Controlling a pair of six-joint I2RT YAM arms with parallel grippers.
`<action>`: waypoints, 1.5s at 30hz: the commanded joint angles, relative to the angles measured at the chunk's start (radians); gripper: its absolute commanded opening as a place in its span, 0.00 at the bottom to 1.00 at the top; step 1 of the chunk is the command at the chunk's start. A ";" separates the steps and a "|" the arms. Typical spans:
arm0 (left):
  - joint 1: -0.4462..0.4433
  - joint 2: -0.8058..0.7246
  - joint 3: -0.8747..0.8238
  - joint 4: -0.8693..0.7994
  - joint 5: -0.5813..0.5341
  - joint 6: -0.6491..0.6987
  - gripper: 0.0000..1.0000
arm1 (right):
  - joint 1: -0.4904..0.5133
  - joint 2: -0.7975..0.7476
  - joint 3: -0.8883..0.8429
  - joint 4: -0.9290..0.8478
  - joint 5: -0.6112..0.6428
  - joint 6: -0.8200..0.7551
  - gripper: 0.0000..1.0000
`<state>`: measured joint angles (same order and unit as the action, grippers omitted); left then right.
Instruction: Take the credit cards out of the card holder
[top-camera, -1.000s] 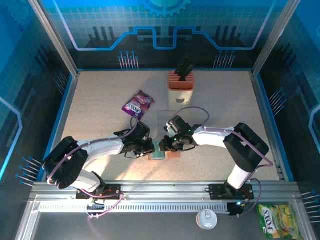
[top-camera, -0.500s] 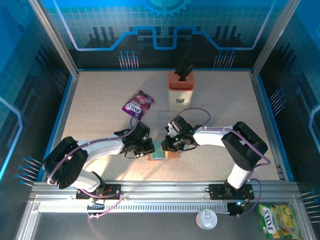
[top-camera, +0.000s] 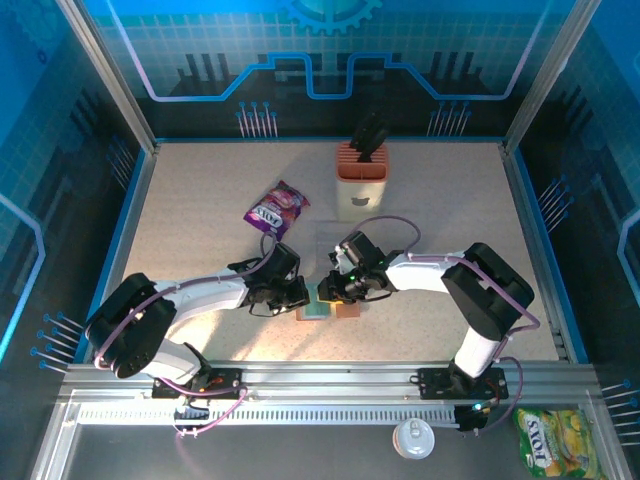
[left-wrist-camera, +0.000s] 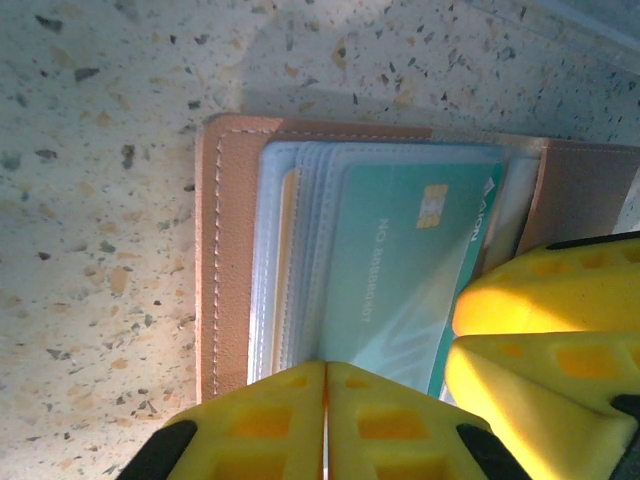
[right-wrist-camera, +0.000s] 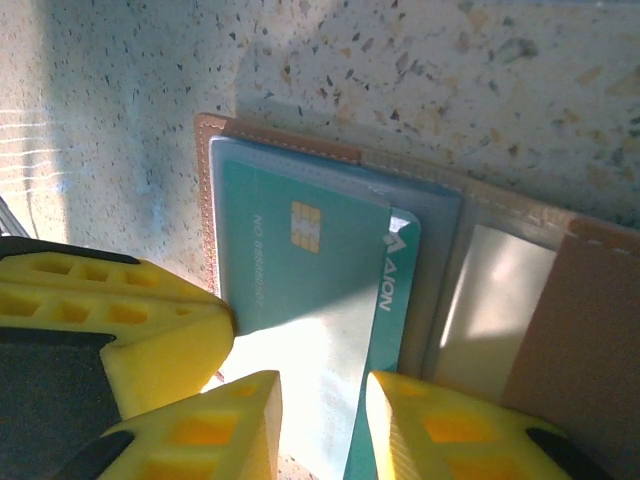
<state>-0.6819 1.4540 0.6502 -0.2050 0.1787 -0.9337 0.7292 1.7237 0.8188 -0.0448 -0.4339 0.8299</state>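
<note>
The card holder (top-camera: 346, 311) lies open on the table between both grippers, brown leather (left-wrist-camera: 225, 250) with clear pockets. A teal credit card (left-wrist-camera: 400, 270) with a chip sticks partway out of a pocket (right-wrist-camera: 300, 260), and a tan edge of another card shows behind it. My left gripper (left-wrist-camera: 325, 385) is shut, its tips at the holder's near edge; I cannot tell whether they pinch it. My right gripper (right-wrist-camera: 322, 415) is open, with the teal card's loose end in the gap between its fingers. One yellow right finger (left-wrist-camera: 540, 290) sits beside the card.
A purple snack packet (top-camera: 278, 208) lies behind the left gripper. The cream-and-orange knife block (top-camera: 362, 175) stands at the back centre. Blue walls fence the table. A yellow packet (top-camera: 548, 440) and a can (top-camera: 413, 437) sit past the near rail.
My right gripper has dropped slightly over the holder. The left arm and the holder have not moved.
</note>
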 joint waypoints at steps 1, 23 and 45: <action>-0.005 0.016 0.015 -0.039 -0.018 0.027 0.10 | -0.008 -0.008 -0.009 -0.088 0.062 -0.016 0.33; -0.005 -0.009 0.053 -0.044 0.002 0.041 0.07 | -0.009 -0.107 0.003 -0.159 0.093 -0.035 0.34; -0.008 0.071 0.088 -0.002 0.046 0.031 0.06 | -0.028 -0.099 -0.013 -0.152 0.091 -0.030 0.35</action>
<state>-0.6838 1.5169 0.7437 -0.2264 0.2066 -0.9096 0.7185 1.6306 0.8185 -0.1844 -0.3401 0.8108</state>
